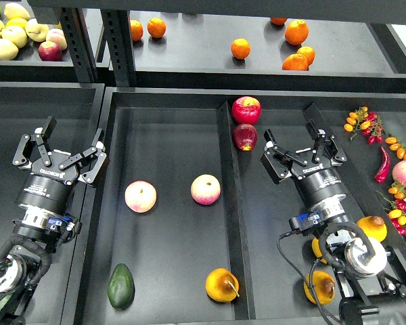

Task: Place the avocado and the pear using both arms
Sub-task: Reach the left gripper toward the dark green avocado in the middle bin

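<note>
The dark green avocado (pixel 120 286) lies at the near left of the middle black bin (pixel 169 122). To its right, against the bin's divider, rests the yellow-orange pear (pixel 221 285) with its thin stem. My left gripper (pixel 70 140) hangs open and empty over the left bin, well above and left of the avocado. Over the right compartment, my right gripper (pixel 296 139) is likewise open with nothing in it, far up and right of the pear.
Two pink-yellow apples (pixel 141 196) (pixel 206 189) lie mid-bin. Two red apples (pixel 246 109) (pixel 244 137) sit by the divider (pixel 230 203). Oranges (pixel 297 32) and yellow fruit (pixel 13 34) fill the back shelf. Chillies and small tomatoes (pixel 382 162) are at right. Yellow-orange fruit (pixel 372 227) lies under my right arm.
</note>
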`<action>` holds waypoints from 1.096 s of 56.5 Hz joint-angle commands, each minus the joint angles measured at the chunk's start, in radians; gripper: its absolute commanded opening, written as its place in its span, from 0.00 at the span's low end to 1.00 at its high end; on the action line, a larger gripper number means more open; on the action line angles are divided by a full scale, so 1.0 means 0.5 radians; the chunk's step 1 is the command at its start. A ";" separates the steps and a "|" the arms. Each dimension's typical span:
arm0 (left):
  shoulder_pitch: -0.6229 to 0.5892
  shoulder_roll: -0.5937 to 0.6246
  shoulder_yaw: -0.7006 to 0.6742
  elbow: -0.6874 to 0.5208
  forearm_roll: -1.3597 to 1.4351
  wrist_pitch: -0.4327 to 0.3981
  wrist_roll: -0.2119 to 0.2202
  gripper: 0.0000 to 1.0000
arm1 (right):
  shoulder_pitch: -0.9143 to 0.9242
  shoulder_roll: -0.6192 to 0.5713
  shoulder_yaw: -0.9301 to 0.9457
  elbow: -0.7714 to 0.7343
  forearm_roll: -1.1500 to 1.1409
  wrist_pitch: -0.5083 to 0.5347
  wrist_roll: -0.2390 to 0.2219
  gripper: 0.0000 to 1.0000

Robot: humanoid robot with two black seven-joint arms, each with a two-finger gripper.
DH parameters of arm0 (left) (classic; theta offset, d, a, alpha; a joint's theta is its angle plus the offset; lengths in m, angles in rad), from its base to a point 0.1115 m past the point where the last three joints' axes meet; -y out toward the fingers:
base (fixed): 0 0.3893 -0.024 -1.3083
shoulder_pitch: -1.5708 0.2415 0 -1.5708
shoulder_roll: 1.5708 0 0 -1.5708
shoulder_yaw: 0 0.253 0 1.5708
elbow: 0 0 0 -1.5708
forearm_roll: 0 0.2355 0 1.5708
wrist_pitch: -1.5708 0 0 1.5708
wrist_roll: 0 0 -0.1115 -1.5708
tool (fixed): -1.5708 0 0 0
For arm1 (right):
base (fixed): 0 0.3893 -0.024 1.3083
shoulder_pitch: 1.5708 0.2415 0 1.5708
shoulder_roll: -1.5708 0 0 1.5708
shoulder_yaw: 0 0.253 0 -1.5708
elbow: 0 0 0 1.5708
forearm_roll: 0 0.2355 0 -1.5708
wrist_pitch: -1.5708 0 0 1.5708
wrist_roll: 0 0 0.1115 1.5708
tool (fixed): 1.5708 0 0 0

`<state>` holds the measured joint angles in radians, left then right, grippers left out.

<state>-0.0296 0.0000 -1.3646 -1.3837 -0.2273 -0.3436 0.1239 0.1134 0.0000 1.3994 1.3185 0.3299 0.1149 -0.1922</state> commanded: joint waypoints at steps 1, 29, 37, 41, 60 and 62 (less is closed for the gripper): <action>-0.002 0.000 0.002 0.000 0.001 -0.012 0.016 0.99 | 0.000 0.000 0.002 -0.002 -0.003 0.000 0.001 1.00; 0.010 0.000 -0.032 0.003 0.013 -0.290 0.016 0.99 | -0.003 0.000 0.002 -0.002 0.000 0.006 0.004 1.00; 0.029 0.000 -0.014 0.003 0.013 -0.290 0.016 0.99 | -0.003 0.000 0.005 0.001 0.000 0.019 0.004 1.00; 0.029 0.000 -0.004 0.003 0.013 -0.290 0.016 0.99 | -0.006 0.000 0.008 -0.002 0.000 0.019 0.004 1.00; 0.032 0.000 -0.017 0.003 0.013 -0.290 0.019 0.99 | -0.009 0.000 0.012 0.001 0.000 0.022 0.004 1.00; 0.032 0.000 -0.014 0.003 0.013 -0.290 0.022 0.99 | -0.009 0.000 0.012 0.001 0.000 0.022 0.004 1.00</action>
<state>-0.0141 0.0000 -1.3712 -1.3821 -0.2210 -0.4887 0.1321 0.1093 0.0000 1.4037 1.3190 0.3298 0.1256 -0.1902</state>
